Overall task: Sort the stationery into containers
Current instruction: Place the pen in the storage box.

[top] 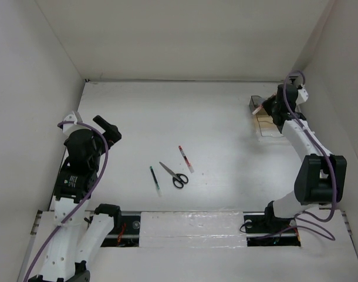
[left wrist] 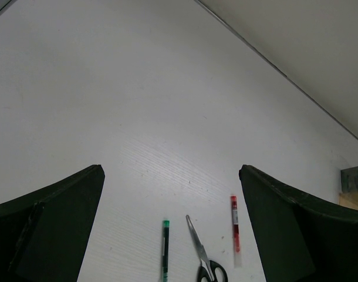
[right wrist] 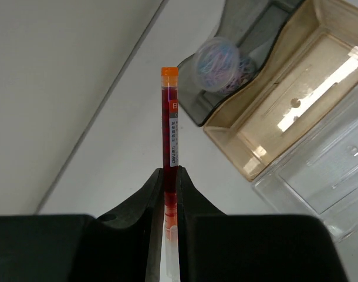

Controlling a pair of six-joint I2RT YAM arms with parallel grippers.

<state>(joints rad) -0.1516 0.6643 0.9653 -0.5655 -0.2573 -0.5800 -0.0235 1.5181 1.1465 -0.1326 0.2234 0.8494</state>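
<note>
My right gripper (top: 267,107) (right wrist: 171,171) is shut on a red pen with an orange cap (right wrist: 170,120) and holds it just left of the organiser (top: 268,124) at the back right. In the right wrist view the organiser has a smoky grey compartment (right wrist: 258,35) holding a round clear tub of small colourful pieces, a brown compartment (right wrist: 284,111) and a clear one (right wrist: 326,176). Black-handled scissors (top: 174,175) (left wrist: 202,258), a dark green-capped pen (top: 155,180) (left wrist: 165,249) and a red-and-white pen (top: 185,158) (left wrist: 234,230) lie mid-table. My left gripper (top: 107,127) (left wrist: 171,169) is open and empty, raised at the left.
White walls close the table at the back, left and right. The organiser's edge shows at the far right of the left wrist view (left wrist: 354,187). The arm bases and a metal rail (top: 191,226) run along the near edge.
</note>
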